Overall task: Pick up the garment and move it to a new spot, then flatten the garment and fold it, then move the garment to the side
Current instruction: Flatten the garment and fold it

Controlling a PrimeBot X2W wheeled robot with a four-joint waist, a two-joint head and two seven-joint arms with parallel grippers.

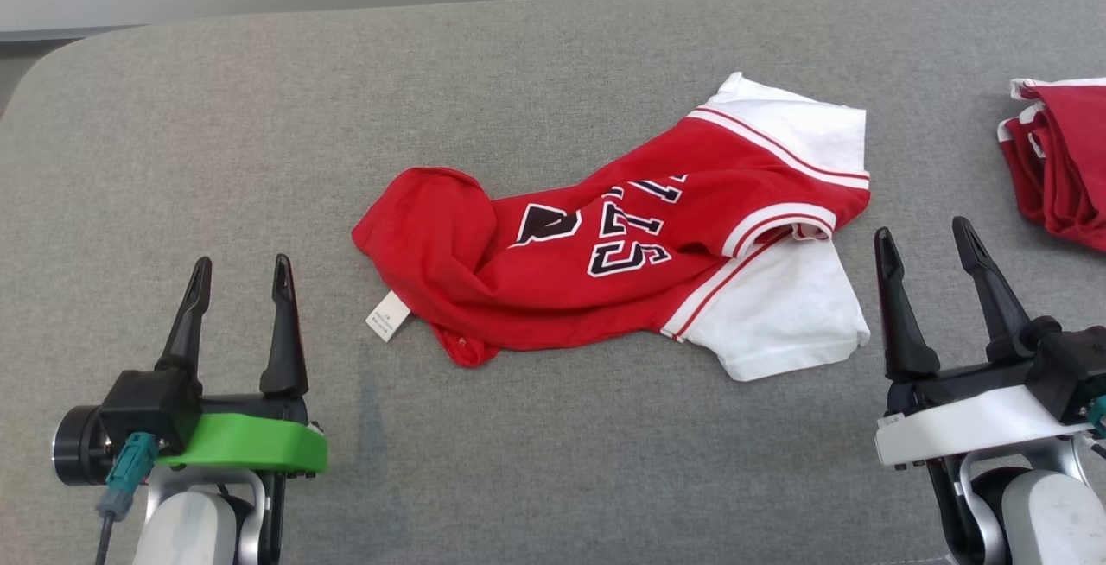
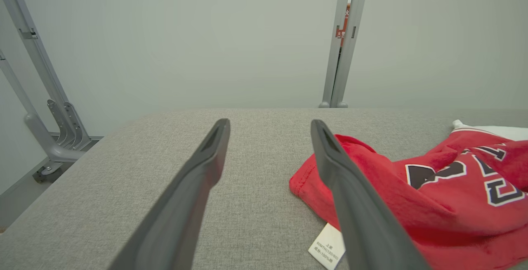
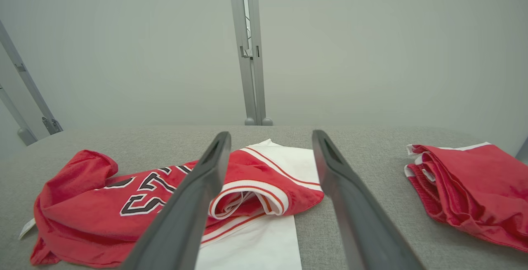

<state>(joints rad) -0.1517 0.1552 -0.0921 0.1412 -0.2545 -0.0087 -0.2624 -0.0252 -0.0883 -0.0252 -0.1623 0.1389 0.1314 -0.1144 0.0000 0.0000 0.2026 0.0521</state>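
- We judge the crumpled red-and-white cloth jersey (image 1: 605,271) soft, light, likely to sag
- L gripper (image 1: 240,264) & R gripper (image 1: 923,231) flank it, fingers apart, empty
- We'd pinch two opposite edges

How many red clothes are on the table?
2: a crumpled red-and-white shirt in the middle, and a folded red bundle at the far right, cut off by the picture's edge; it may hide more.
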